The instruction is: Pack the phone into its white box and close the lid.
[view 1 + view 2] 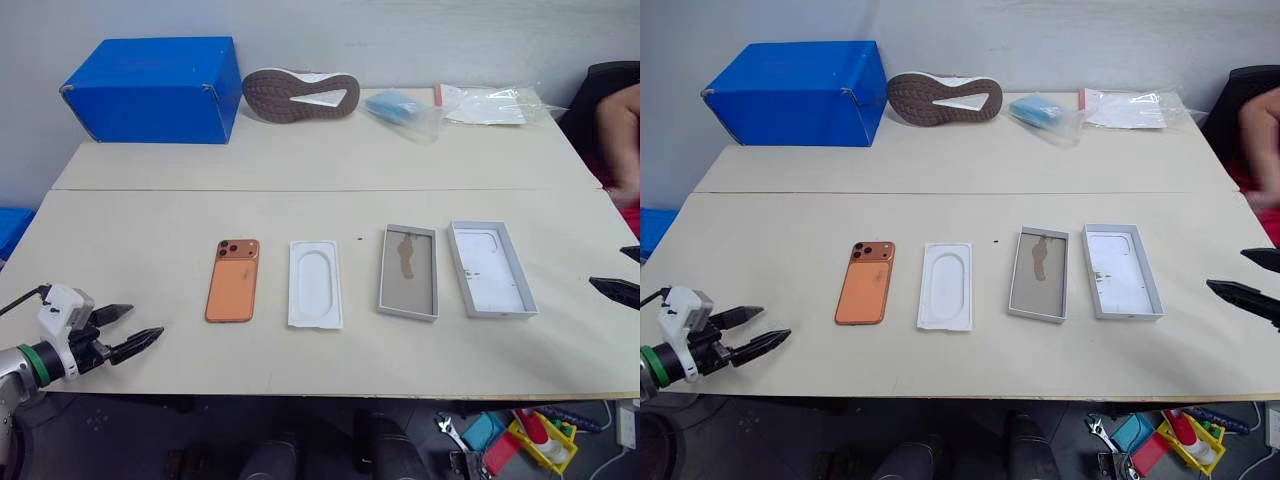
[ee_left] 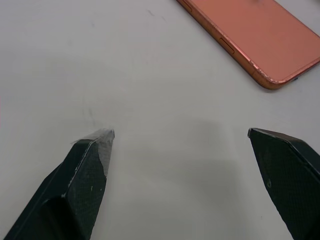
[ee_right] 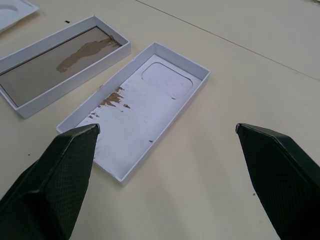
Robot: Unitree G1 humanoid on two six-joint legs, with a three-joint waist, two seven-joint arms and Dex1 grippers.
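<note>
Ahead: phone [image 1: 232, 281] near open left end effector [image 1: 138, 328].

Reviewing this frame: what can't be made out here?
- Slim orange phone: screen side hidden, it lies back up; left wrist view's edge crops it.
- Shallow white lid: outer face is turned down against the table.
- Right gripper: cut off by the head views' edge.
- Clear plastic bags: contents too small to tell.

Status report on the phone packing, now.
Both grippers, left and right, open, empty. Phone camera-side up on table, white box and lid open. Insert lies between.
</note>
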